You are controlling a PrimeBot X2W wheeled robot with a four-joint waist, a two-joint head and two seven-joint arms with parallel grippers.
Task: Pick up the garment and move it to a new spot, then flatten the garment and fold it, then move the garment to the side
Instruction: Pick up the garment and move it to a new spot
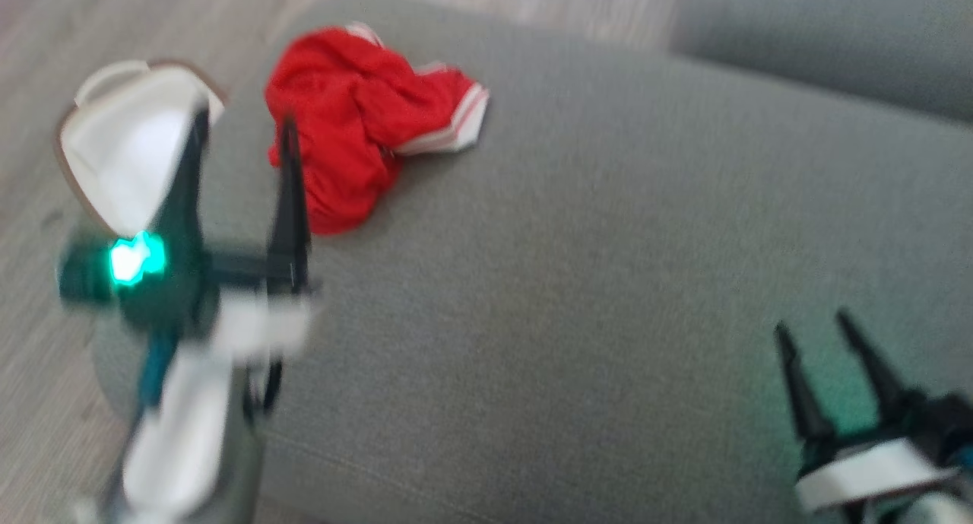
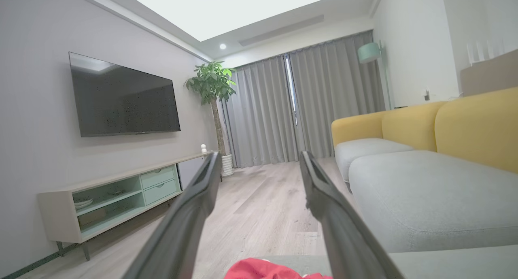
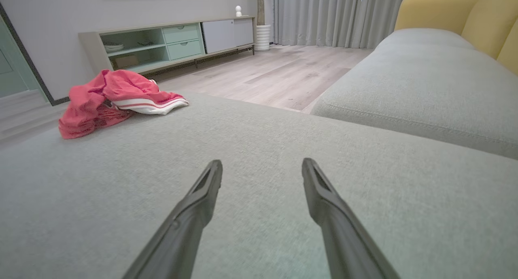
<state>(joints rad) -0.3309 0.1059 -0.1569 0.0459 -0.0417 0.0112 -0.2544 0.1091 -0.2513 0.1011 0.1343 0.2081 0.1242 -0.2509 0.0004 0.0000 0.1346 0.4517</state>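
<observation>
garment (image 1: 357, 121): one, red with white striped trim, crumpled in a heap on the far left part of the grey seat cushion (image 1: 570, 281). off the cushion's left edge, pale wood floor (image 1: 30, 90). over that left edge, one left gripper (image 1: 245, 125), its two dark fingers spread wide with nothing between them, the inner finger overlapping the heap's left side in the head view, contact impossible to tell through the blur. in the left wrist view, the same gripper (image 2: 260, 155) pointing out past the cushion's far edge, one red fold of the garment (image 2: 263, 271) low in the gap between the fingers. at the cushion's near right corner, one right gripper (image 1: 813, 322), two fingers parted and empty, well apart from the garment. in the right wrist view, that gripper (image 3: 262, 162) low over bare cushion fabric, the garment (image 3: 109, 96) far off at the cushion's left end. beyond the cushion's far right edge, one second grey cushion (image 1: 821, 37), with a yellow backrest (image 2: 408, 125) behind it.
</observation>
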